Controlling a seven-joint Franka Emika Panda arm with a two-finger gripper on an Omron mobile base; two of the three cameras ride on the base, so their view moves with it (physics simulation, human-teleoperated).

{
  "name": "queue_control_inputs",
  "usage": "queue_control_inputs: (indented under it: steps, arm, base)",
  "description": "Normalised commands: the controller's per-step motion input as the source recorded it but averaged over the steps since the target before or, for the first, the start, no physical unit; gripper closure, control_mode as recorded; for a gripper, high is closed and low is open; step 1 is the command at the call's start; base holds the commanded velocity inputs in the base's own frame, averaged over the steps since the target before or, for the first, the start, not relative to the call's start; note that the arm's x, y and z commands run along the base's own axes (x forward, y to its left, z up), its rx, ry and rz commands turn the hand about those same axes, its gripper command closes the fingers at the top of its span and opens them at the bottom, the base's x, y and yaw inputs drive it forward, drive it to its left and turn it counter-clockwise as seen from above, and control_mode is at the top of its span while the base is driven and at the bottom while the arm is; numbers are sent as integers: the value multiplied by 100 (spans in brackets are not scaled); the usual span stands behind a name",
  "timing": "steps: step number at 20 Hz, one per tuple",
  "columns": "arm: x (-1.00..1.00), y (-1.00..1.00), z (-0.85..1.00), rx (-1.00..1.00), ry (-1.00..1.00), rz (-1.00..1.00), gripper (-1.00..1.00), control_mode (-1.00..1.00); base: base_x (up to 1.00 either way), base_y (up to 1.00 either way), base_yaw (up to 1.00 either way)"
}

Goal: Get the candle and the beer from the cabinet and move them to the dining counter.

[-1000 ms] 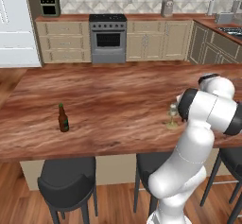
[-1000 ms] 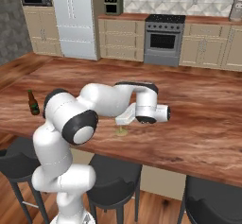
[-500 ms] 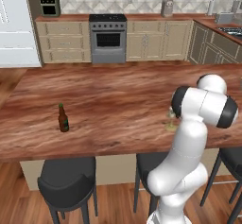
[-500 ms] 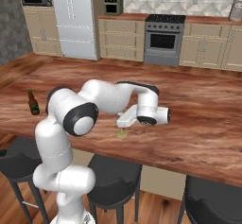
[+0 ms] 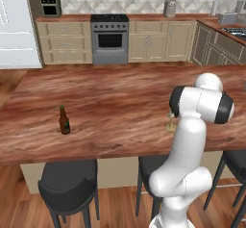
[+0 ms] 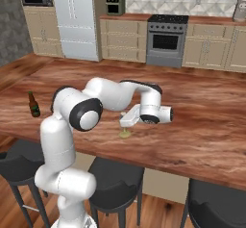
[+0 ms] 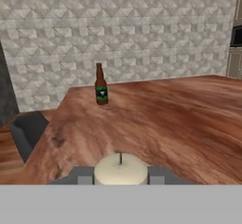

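You have the candle pinched between the two finger tips — in the hand view its white top with the small wick sits squarely between the grey pads, one on each side, so the gripper is closed on it rather than gaping. From the right base view its brass foot looks to be down on, or just over, the dining counter, directly beneath the fingers; contact cannot be confirmed from these angles. The beer stands upright on the same counter, well apart from the fingers and straight ahead of them along the hand's line of sight, near the far end of the top. Judged from how things lie, both items are out of the cabinet and the last step is the release. The risk is there: if you open while the foot is not flat on the wood, the candle may drop and tip, and its round foot would let it roll toward the near edge by the stools. A sideways drag while retreating could also topple it — one pad brushing the wax is enough. Open fully, then pull straight back.
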Motion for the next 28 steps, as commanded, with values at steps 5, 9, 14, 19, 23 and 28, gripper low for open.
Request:
queue_control_inputs:
  steps: [5,9,14,19,23,28]
  arm:
    - [30,0,-9,0,0,3,100,-100]
    - [18,0,-27,0,0,4,100,-100]
    - [7,0,-29,0,0,3,100,-100]
    - [1,0,-11,0,0,2,100,-100]
    - [0,0,0,0,0,0,100,-100]
    - [0,0,0,0,0,0,100,-100]
  base:
    - [0,0,0]
    - [0,0,0]
    - [0,0,0]
    - [0,0,0]
    - [0,0,0]
    - [0,0,0]
